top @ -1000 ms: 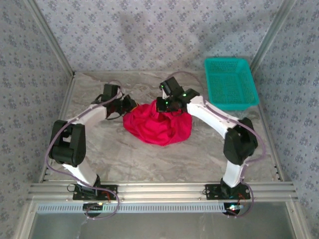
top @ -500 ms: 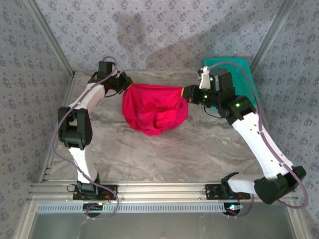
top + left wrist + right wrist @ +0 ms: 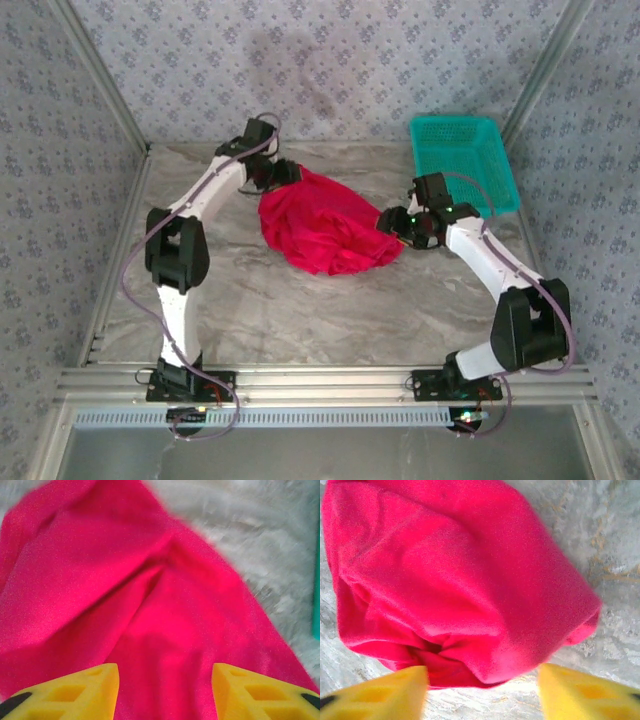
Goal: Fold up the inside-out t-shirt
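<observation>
Crimson cloth sits in a rumpled heap on the table (image 3: 300,310), a little behind its middle. That is the inside-out t-shirt (image 3: 325,230), so bunched and creased that I cannot pick out a sleeve, hem or collar from the overhead view. It lies close to the teal basket (image 3: 462,165) in the far right corner. The left jaws are at the far left edge of the heap and the right jaws at its near right edge, both well above the table. On the left wrist camera the two yellow fingers (image 3: 75,690) stand spread, with loose folds of shirt running between and beyond them and nothing pinched. On the right wrist camera the fingers (image 3: 380,692) are likewise spread, with bare marble between them and the rounded edge of the heap just ahead. So I hold nothing on either side. By my reading I am in the spreading-out step, not the folding proper: the garment is a lump, and no fold can be laid until it lies flat. The next move calls for finding two real edges, shoulders or hem corners. I would close each pair of jaws on a single layer there, then lift and draw the arms apart to open the shirt. The risk, as I judge it, is catching several layers at once, which would only drag the bundle about.
</observation>
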`<state>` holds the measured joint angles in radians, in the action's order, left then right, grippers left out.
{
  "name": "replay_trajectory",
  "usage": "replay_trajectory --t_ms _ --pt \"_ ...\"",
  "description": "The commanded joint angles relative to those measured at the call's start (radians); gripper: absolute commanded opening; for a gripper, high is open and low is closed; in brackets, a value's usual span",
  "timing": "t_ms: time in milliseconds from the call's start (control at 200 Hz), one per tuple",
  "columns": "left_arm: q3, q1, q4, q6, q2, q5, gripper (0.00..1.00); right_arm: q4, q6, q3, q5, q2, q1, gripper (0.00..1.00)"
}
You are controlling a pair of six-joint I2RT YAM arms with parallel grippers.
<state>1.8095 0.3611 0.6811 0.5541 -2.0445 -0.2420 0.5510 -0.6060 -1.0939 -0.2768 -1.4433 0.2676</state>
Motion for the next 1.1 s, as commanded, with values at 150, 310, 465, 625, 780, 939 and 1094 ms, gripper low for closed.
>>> replay_trajectory --t_ms 150,310,465,625,780,939,1094 --pt "-0.584 0.073 -0.37 0.196 0.303 -0.126 0.58 -0.065 0.127 -0.265 -0.004 -0.235 0.062 0.76" --pt "-0.705 0.159 -0.524 0.276 0.299 -0.155 0.62 0.001 0.152 -0.487 -0.11 -0.519 0.074 0.75" --pt "-0.703 0.166 -0.561 0.294 0.229 -0.166 0.5 0.019 0.138 -0.517 -0.114 -0.627 0.086 0.62" --pt "-0.681 0.165 -0.547 0.288 0.217 -0.167 0.11 -0.008 0.152 -0.36 -0.048 -0.473 0.097 0.62" --pt "-0.674 0.168 -0.556 0.322 0.22 -0.18 0.0 0.027 0.167 -0.205 0.031 -0.207 0.118 0.66" --pt "-0.688 0.184 -0.642 0.411 0.235 -0.19 0.0 -0.055 0.063 0.041 -0.016 0.037 0.2 0.69" --pt "-0.671 0.194 -0.636 0.431 0.263 -0.189 0.0 -0.331 -0.163 0.238 -0.101 0.119 0.282 0.62"
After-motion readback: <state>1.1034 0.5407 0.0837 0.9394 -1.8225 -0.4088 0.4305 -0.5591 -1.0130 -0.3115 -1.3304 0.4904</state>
